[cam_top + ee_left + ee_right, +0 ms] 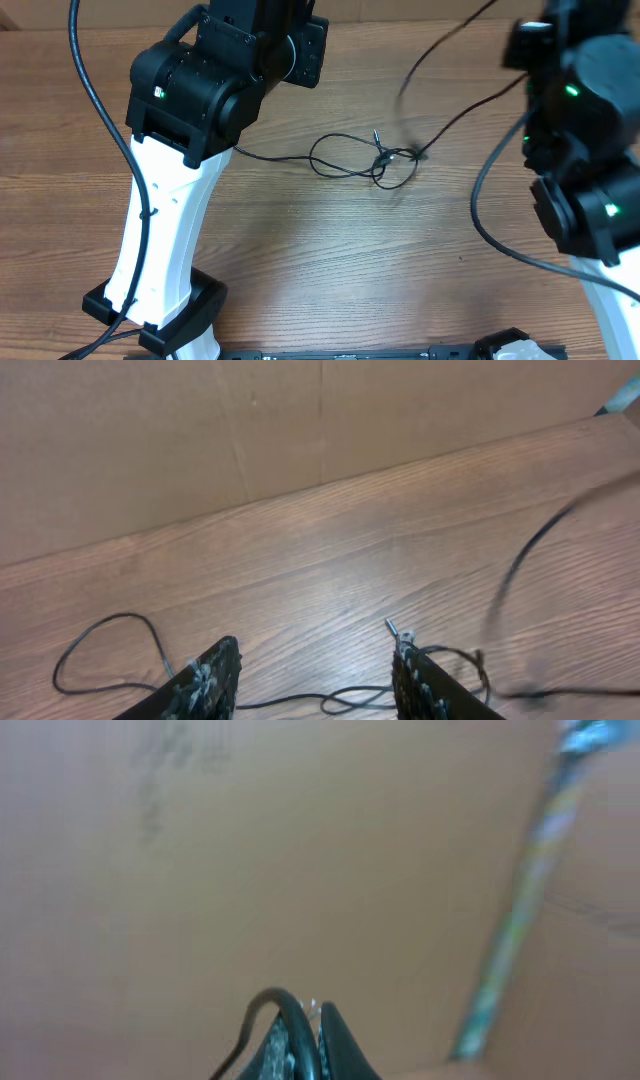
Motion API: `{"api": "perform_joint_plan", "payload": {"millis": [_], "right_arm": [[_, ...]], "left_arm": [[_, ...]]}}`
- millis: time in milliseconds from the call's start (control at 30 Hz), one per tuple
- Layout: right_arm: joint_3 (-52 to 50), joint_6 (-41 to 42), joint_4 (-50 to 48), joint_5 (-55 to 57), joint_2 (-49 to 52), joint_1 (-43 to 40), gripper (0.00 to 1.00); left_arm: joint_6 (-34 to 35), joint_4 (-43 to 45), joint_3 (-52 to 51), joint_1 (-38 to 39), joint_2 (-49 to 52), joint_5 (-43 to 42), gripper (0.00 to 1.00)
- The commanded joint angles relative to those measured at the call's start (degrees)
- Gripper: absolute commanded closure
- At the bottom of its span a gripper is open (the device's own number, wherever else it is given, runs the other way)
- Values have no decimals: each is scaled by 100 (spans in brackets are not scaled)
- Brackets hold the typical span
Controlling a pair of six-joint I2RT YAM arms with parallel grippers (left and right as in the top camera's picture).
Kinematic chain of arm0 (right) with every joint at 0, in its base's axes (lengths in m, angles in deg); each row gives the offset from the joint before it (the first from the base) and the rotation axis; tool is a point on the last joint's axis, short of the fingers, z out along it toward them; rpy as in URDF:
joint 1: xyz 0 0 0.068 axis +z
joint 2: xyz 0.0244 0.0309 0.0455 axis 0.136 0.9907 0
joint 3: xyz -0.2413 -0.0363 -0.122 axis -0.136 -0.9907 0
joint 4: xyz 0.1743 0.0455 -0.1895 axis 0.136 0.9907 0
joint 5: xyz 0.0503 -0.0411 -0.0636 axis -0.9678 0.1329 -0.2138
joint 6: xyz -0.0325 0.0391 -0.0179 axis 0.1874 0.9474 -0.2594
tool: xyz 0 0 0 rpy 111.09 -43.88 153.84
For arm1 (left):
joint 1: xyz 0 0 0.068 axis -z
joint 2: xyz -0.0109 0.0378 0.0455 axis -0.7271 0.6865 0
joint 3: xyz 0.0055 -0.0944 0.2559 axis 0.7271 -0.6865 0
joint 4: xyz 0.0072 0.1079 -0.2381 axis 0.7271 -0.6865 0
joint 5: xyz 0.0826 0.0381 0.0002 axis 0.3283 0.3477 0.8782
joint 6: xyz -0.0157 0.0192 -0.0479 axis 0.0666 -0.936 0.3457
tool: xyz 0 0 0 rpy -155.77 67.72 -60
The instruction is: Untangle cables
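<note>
Gaping to a middling width, the left gripper (315, 650) hangs high over the desk (300, 550). Its two fingers (210, 685) are apart with nothing pinched between them. In the left wrist view, the cables (380, 158) lie flat on the wood well below the fingertips. A thin strand runs across the gap between the fingers. One loose loop lies to the left of them, and a small tangle sits by the right finger. A silver-tipped plug (391, 626) pokes up just beyond that finger. Farther right, a blurred strand lifts off the desk and climbs out of the picture. Behind the desk stands a plain cardboard (150, 450) wall.

The right gripper (308, 1015) is closed narrowly on one black strand of the cables. The strand curls out to the left from between the fingertips. Behind it blurred cardboard shows, with a blurred bluish strip slanting up at the right.

From overhead, the near half of the desk is bare wood between the two arm bases. The tangle of small overlapping loops lies at mid-desk, between the left arm (170, 220) and the right arm (590, 120), apart from both. One strand trails left from it under the left arm's black head. From the knot's right side, two blurred strands rise off the desk. One goes toward the right arm and the other toward the far edge.
</note>
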Motion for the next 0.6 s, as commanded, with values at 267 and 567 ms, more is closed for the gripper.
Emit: {"api": "perform_joint_plan", "payload": {"millis": [267, 567], "right_arm": [[144, -549, -901, 1261, -76, -1104, 96], [142, 9, -140, 525, 57, -1257, 96]], "left_arm": [[39, 4, 39, -20, -55, 74, 51], [37, -42, 35, -20, -44, 72, 50]]}}
